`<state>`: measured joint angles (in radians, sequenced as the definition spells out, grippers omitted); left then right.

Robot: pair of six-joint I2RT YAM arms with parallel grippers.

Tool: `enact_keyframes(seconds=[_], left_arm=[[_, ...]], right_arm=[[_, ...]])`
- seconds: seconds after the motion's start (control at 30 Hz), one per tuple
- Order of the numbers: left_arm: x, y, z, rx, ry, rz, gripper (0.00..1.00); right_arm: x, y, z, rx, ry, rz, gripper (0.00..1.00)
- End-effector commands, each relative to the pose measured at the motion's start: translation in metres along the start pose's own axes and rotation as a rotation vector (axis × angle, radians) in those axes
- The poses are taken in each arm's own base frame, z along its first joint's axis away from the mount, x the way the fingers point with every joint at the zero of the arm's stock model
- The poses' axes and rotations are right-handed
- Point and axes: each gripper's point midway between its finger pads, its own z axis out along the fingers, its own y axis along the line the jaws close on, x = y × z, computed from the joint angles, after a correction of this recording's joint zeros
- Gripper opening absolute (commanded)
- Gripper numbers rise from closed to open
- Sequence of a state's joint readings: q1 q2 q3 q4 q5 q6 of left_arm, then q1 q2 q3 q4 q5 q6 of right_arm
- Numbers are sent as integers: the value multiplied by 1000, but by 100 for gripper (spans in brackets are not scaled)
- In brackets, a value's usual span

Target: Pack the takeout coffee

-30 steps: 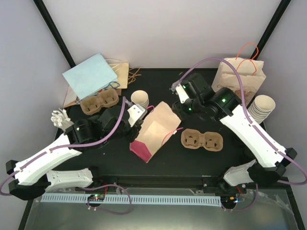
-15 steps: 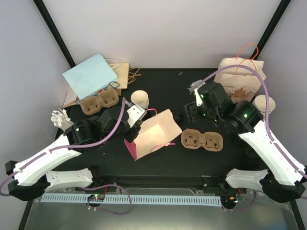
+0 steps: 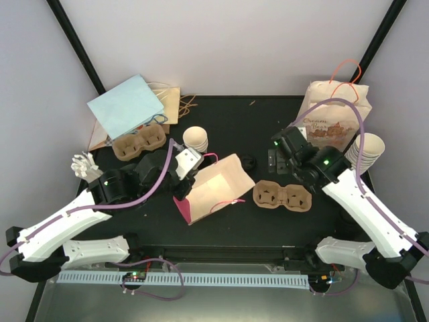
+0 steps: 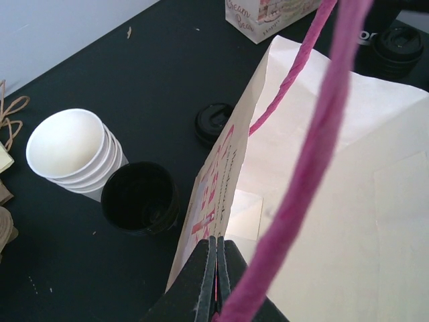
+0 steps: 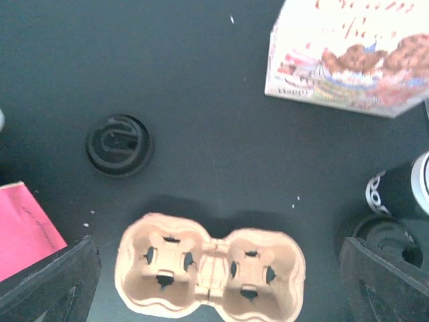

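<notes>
A cream paper bag with pink handles and a pink base lies on its side mid-table, mouth facing right. My left gripper is shut on its upper edge; in the left wrist view the jaws pinch the printed rim of the bag, with a pink handle running across the front. A brown two-cup carrier lies right of the bag. My right gripper hangs open just above it and holds nothing. In the right wrist view the carrier sits between the wide-spread fingers.
A stack of white cups and a black cup stand behind the bag. A black lid lies nearby. A printed bag and more cups are at the back right. A second carrier and blue bag are at the back left.
My right gripper let go of the bag, opened wide and moved right to above the carrier. The bag swung down flatter, still held by the left gripper.
</notes>
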<state>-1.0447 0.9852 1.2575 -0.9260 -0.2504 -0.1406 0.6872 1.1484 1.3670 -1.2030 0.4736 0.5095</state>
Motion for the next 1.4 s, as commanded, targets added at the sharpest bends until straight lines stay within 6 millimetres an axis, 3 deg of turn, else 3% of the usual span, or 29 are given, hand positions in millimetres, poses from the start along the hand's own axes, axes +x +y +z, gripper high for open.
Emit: enact_keyframes(seconds=[0.0,0.2,0.47,0.7,0.97,1.17,1.37], left_arm=[[-5,2,-5,-7,-34,15,2],[-6,1,-5,-2,-39,19,2],[-8,-1,-5,8,-47,24,2],[-10,-2,-8,16,-59,33,2],[-9,-2,-8,15,-55,38,2],[-10,-2,-8,16,-59,40,1],[-11,-1,-10,15,-64,39,1]], right_arm=[[23,-10,20,76,41,81,100],[62,2,50,-59,73,123,100],[97,0,75,-58,175,173,97],[114,10,87,-125,232,274,94],[140,4,111,-71,297,323,91],[143,-7,120,-21,295,345,83],[148,-7,128,-16,320,331,68]])
